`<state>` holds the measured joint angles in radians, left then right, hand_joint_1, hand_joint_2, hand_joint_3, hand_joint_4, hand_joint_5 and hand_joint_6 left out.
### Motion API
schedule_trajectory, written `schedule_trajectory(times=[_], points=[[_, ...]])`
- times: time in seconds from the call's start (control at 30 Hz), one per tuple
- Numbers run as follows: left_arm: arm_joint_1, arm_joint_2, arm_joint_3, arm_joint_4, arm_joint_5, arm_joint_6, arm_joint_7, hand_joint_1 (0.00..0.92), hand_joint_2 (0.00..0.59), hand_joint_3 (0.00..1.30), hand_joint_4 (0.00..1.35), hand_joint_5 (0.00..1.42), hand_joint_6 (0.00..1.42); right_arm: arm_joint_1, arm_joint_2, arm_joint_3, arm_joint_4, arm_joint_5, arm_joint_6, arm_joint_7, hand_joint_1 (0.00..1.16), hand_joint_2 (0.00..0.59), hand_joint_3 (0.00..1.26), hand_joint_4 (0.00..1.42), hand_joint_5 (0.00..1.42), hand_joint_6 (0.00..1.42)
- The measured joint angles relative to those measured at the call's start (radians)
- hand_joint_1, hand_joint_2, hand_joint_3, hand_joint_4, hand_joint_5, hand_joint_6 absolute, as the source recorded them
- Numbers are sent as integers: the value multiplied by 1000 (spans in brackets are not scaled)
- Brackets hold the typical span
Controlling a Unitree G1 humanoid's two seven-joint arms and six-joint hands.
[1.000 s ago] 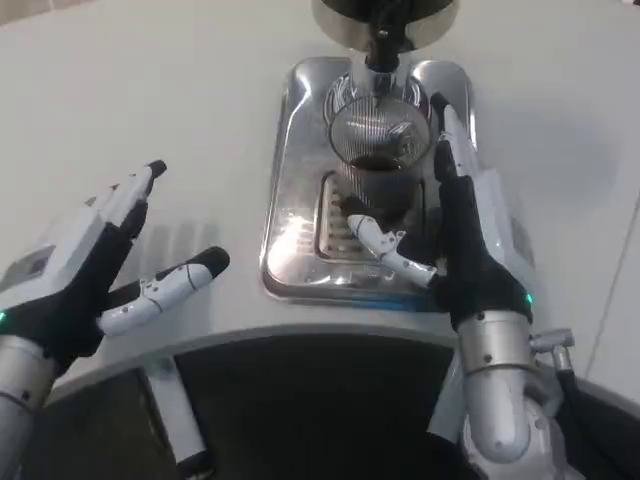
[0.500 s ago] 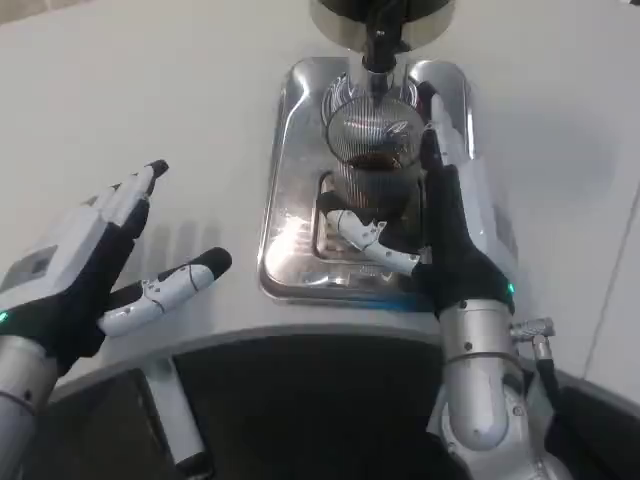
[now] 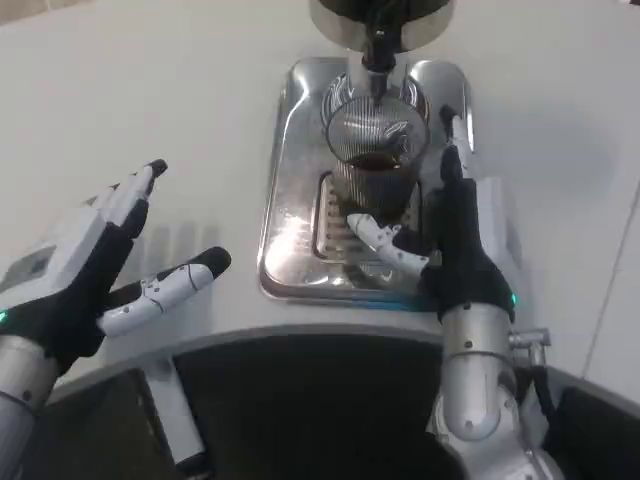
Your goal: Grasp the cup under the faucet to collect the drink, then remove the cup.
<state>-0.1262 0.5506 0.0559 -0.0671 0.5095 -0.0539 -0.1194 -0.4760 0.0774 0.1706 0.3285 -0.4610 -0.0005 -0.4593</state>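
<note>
Ribbed glass cup (image 3: 375,160), part-filled with dark drink, upright on steel drip tray (image 3: 290,200) beneath faucet (image 3: 378,45); right hand (image 3: 450,235) spread beside it, gripping nothing; left hand (image 3: 95,265) spread, idle; advised: wrap evenly, lift level.

One cup (image 3: 375,160), one tray (image 3: 290,215)

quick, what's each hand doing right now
Left hand: open, fingers spread, holding nothing.
Right hand: fingers open beside the cup under the faucet; it grips nothing.
</note>
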Motion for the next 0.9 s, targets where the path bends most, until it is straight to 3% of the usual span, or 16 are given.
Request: schedule_trajectory(times=[0.2, 0.53, 0.63, 0.73, 0.8, 0.9], points=[[0, 0, 2, 0, 0, 0, 0, 0, 148, 0, 0, 0, 0, -34, -13, 0, 65, 53, -86, 45, 917, 207, 35, 43, 38, 63], [2, 0, 4, 0, -7, 0, 0, 0, 146, 0, 0, 0, 0, -36, -9, 0, 70, 59, -102, 54, 905, 213, 63, 81, 79, 92], [4, 0, 5, 0, -7, 0, 0, 0, 146, 0, 0, 0, 0, -36, 0, 0, 70, 58, -102, 46, 933, 216, 113, 131, 133, 157], [5, 0, 5, 0, -7, 0, 0, 0, 146, 0, 0, 0, 0, -36, 19, 3, 70, 53, -98, 17, 1047, 236, 259, 254, 263, 295], [5, 0, 5, 0, -7, 0, 0, 0, 146, 0, 0, 0, 0, -43, 23, 11, 76, 41, -90, -8, 1147, 260, 414, 406, 442, 481], [5, 1, 6, 0, -6, 0, 0, 0, 146, 0, 0, 0, 0, -82, 20, 20, 112, 7, -71, -63, 1162, 286, 606, 616, 724, 843]])
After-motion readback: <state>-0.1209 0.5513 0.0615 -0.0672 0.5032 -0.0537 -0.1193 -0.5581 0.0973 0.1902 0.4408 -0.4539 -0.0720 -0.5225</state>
